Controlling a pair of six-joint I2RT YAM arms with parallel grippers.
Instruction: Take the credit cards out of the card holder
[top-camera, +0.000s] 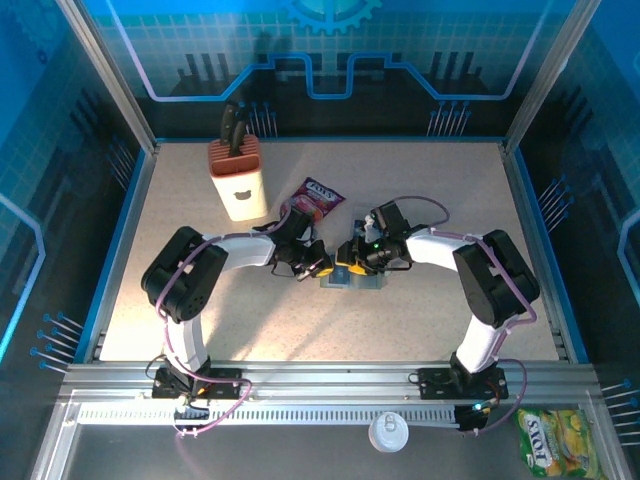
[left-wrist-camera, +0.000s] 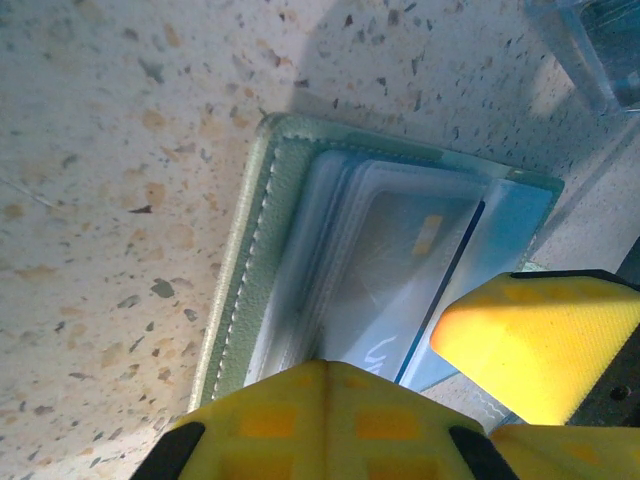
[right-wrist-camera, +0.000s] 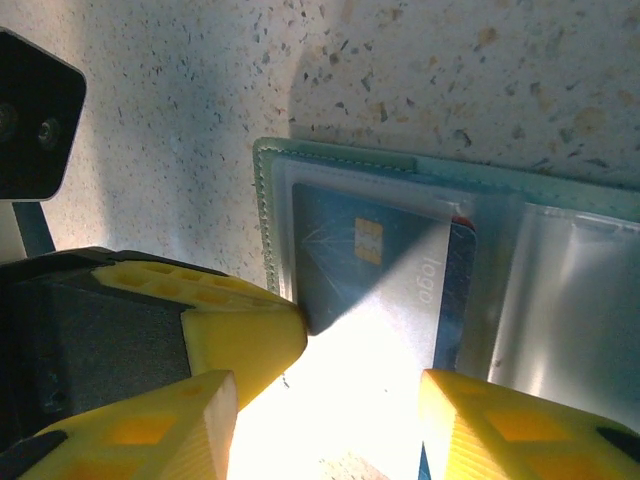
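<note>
Top external: locate the card holder lying open at the centre of the table, where both arms converge. Left wrist: note that the left gripper is closed tight over the card holder's near edge. Right wrist: note that the right gripper has its jaws parted astride the blue card, which sits in its clear sleeve

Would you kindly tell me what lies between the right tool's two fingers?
In the right wrist view, the blue credit card, tucked in the open card holder, lies in the gap between the right tool's spread fingers; glare hides its near edge.
</note>
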